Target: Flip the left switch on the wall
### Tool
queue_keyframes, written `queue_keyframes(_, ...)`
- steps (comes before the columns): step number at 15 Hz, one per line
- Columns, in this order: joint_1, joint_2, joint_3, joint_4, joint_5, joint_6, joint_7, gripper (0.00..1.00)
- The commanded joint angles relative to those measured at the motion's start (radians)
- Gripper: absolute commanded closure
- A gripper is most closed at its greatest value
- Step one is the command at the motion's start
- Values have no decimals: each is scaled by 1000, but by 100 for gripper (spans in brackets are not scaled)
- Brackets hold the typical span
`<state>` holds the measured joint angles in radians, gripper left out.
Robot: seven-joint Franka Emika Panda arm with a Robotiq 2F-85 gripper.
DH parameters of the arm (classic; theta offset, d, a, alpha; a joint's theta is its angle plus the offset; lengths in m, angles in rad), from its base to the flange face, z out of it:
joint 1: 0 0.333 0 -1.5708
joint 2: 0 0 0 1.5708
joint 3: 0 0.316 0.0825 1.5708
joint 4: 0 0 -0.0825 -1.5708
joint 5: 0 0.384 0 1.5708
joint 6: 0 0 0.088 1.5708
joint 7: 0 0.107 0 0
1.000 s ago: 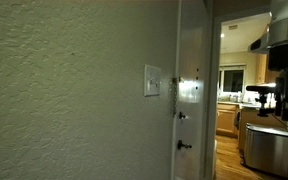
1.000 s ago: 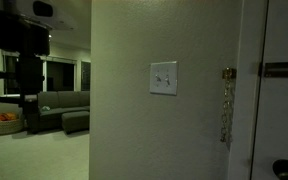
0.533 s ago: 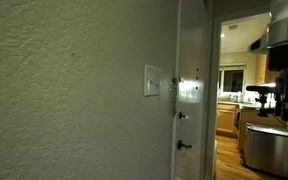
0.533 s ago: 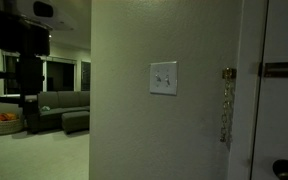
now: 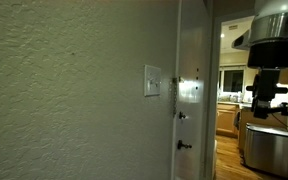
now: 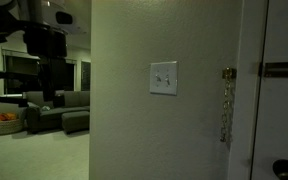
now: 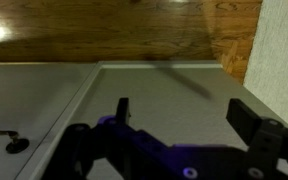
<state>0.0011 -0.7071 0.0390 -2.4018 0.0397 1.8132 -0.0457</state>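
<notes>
The off-white switch plate (image 5: 152, 81) sits on the rough pale grey-green wall (image 5: 74, 100). It shows head-on in an exterior view (image 6: 164, 78), where its two switches show side by side. The robot arm (image 5: 269, 50) hangs well away from the plate, beyond the door edge, and also shows dark in an exterior view (image 6: 49, 38). In the wrist view my gripper (image 7: 189, 115) is open and empty, with both dark fingers (image 7: 254, 122) spread over a grey panel. A strip of pale carpet (image 7: 284, 50) is at the right edge there. The switch plate is out of the wrist view.
A glossy white door (image 5: 191, 110) with dark hardware (image 5: 184, 145) stands next to the plate, and a chain (image 6: 226, 105) hangs at its edge. A kitchen with a steel appliance (image 5: 267, 148) lies behind. A sofa (image 6: 64, 105) stands in the room past the wall corner. Wood floor (image 7: 114, 30) shows below the wrist.
The arm has moved further into both exterior views, closer to the wall's side. The switch plate and door are unchanged.
</notes>
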Motion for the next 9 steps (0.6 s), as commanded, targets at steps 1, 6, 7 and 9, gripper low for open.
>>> queue_keyframes(1, 11, 98, 23, 70, 4, 95, 63, 0)
queue_keyframes(6, 9, 232, 48, 180, -10, 186, 109, 0)
queue_keyframes(7, 10, 250, 51, 200, -16, 190, 109, 0)
queue_keyframes(9, 17, 231, 38, 174, -10, 178, 79, 0)
